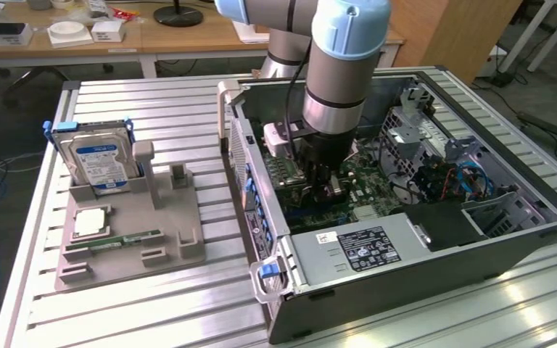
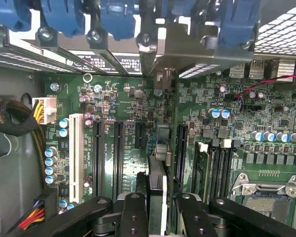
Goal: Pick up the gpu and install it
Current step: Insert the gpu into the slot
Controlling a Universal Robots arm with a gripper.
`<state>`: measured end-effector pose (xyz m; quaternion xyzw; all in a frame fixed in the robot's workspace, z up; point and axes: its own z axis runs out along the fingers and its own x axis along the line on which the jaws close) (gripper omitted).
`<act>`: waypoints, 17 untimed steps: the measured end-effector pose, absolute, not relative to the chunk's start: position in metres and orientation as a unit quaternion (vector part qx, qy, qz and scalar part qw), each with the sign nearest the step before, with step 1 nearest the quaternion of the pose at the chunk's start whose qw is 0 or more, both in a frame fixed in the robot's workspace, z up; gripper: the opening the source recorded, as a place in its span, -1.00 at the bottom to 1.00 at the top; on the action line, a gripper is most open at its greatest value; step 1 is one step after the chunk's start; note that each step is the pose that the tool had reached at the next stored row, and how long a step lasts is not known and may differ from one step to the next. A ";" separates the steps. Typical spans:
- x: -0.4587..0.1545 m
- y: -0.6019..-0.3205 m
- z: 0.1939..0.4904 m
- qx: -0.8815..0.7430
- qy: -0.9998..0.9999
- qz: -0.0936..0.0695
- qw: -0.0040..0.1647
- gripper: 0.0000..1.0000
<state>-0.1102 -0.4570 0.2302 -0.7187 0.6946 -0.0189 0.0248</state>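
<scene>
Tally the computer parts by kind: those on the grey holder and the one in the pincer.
Hard drive: 1
Square silver chip: 1
Memory stick: 1
gpu, gripped in the pincer: 1
Total: 4

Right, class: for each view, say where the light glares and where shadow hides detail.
Exterior view: glare streaks the table at the exterior view's right; the case interior lies shaded under the arm. Wrist view: the perforated panel is washed out white; the end effector gripping the gpu is dark.
</scene>
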 end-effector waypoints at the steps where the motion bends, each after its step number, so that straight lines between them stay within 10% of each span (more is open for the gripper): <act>1: -0.110 -0.457 0.230 -0.719 0.695 -0.019 0.025 -0.46; 17: -0.111 -0.457 0.226 -0.719 0.695 -0.017 0.026 -0.46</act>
